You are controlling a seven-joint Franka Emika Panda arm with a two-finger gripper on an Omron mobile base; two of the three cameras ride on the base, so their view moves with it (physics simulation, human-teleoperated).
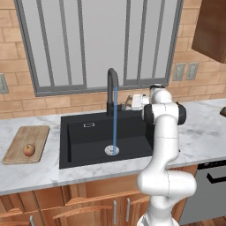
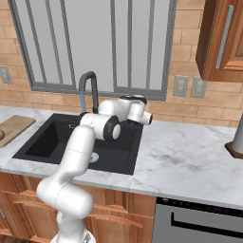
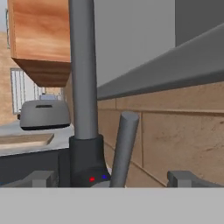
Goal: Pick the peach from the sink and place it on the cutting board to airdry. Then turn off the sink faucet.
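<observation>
While your gripper [image 3: 114, 177] sits behind the sink [image 1: 79, 152], its fingers [image 3: 41, 178] are spread wide and hold nothing. Rising between them, close in front, is the lever [image 3: 124, 146], not yet touched as far as I can tell. Just beyond it to the left stands the faucet [image 3: 83, 70], and water [image 1: 115, 119] runs from the spout to the drain [image 1: 111, 150], so the tap is on. Far off past the faucet, the peach [image 1: 29, 150] rests on the board [image 1: 26, 143], so I judge the first half of the job done. You have only the shut-off left: push the lever over.
</observation>
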